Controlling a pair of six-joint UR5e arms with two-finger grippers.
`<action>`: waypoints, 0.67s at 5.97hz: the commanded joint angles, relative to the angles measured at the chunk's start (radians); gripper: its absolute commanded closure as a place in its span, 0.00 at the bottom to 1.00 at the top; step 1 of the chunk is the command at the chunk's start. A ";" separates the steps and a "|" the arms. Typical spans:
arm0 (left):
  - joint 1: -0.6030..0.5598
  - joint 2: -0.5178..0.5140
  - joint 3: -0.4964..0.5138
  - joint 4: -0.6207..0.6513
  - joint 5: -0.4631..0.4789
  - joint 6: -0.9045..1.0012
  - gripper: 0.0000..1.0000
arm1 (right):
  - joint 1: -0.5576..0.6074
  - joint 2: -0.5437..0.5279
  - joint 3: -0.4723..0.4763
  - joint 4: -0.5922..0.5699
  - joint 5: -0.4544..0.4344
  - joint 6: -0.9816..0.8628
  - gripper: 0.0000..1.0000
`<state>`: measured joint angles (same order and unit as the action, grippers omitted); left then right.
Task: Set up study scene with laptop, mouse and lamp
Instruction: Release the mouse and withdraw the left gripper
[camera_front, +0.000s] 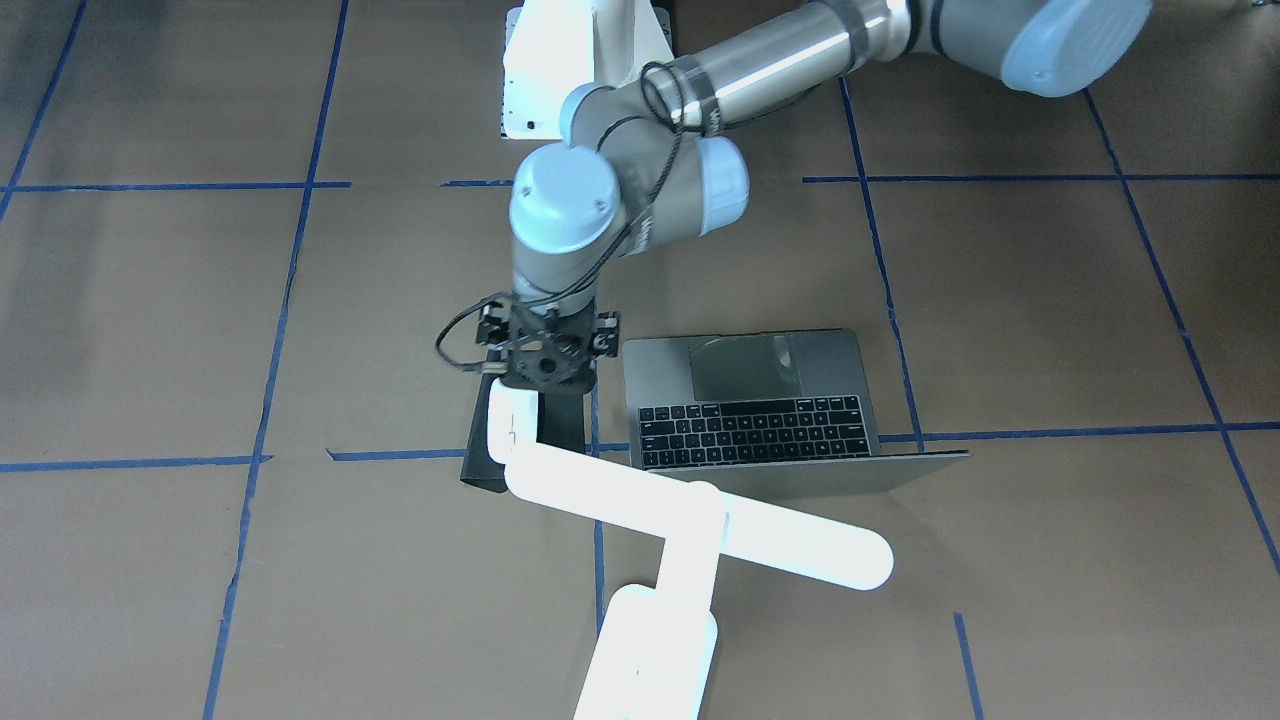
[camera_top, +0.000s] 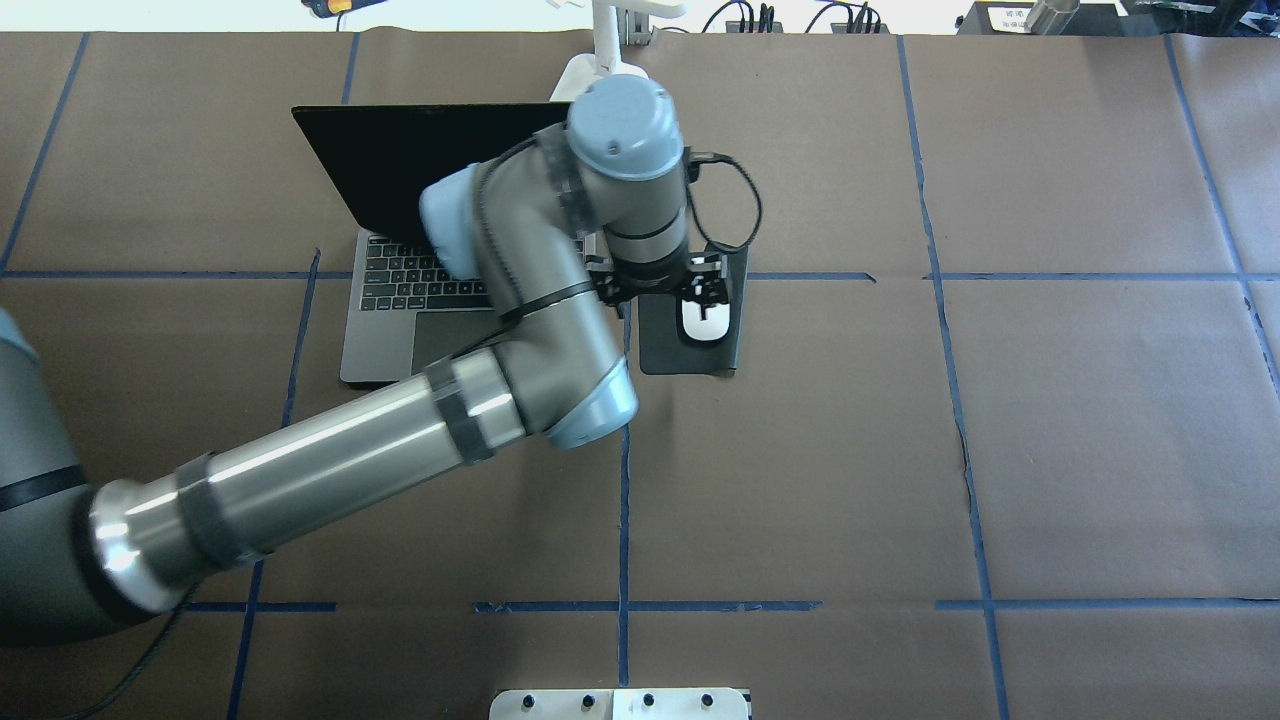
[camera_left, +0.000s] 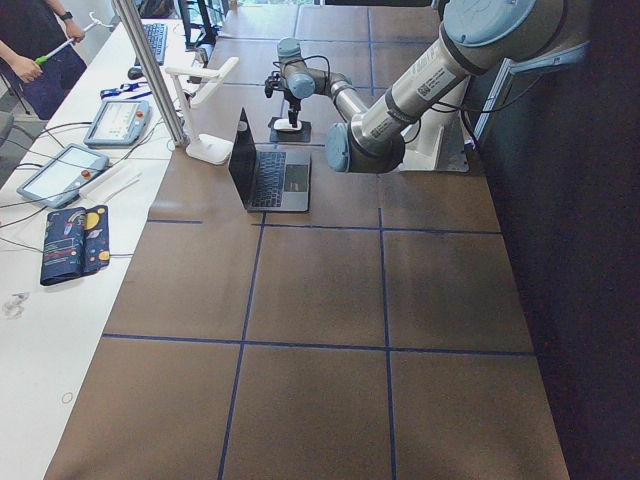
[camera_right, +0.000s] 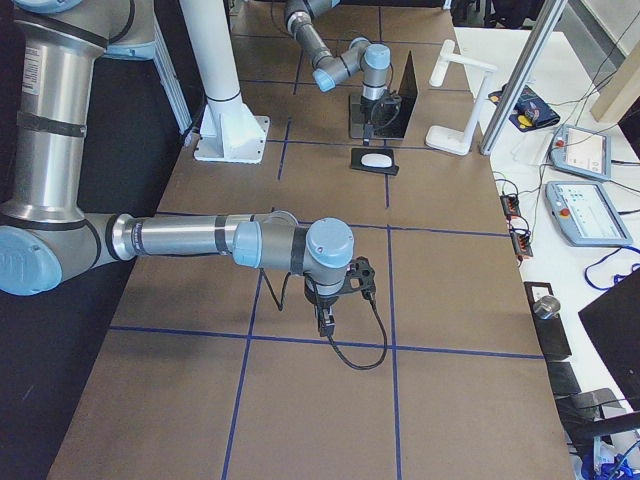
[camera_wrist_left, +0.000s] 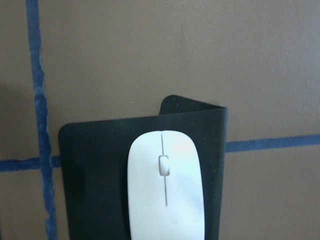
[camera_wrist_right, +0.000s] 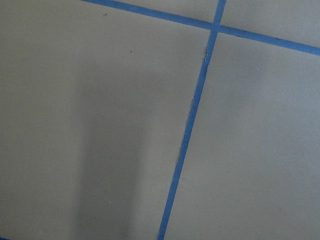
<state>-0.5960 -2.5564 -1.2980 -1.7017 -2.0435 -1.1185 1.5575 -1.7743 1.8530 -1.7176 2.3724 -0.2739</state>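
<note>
The grey laptop (camera_top: 400, 300) stands open at the table's far side, its dark screen facing me. Right beside it lies a black mat (camera_top: 690, 358) with the white mouse (camera_top: 703, 325) resting on it; the left wrist view shows the mouse (camera_wrist_left: 165, 185) flat and untouched. My left gripper (camera_top: 703, 298) hovers just above the mouse's far end. Its fingers look open and hold nothing. The glowing white lamp (camera_front: 700, 525) stands behind the laptop, its bar head clear of the mat. My right gripper (camera_right: 325, 328) hangs over bare table far from these things, open and empty.
A white pedestal (camera_top: 620, 703) sits at the near table edge. Beyond the far edge is a bench with control tablets (camera_right: 580, 215), an aluminium post (camera_left: 150, 70) and a person (camera_left: 40, 45). Brown table with blue tape lines lies to the right of the mat.
</note>
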 joint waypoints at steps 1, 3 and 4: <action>-0.011 0.259 -0.404 0.141 -0.001 0.009 0.00 | 0.000 -0.002 0.000 0.000 0.001 0.001 0.00; -0.101 0.582 -0.707 0.168 -0.004 0.172 0.00 | 0.000 -0.010 -0.002 -0.002 -0.001 0.001 0.00; -0.181 0.725 -0.793 0.210 -0.004 0.345 0.00 | 0.000 -0.013 -0.002 -0.002 0.001 0.002 0.00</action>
<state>-0.7076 -1.9786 -1.9876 -1.5268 -2.0471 -0.9253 1.5573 -1.7839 1.8519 -1.7192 2.3720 -0.2729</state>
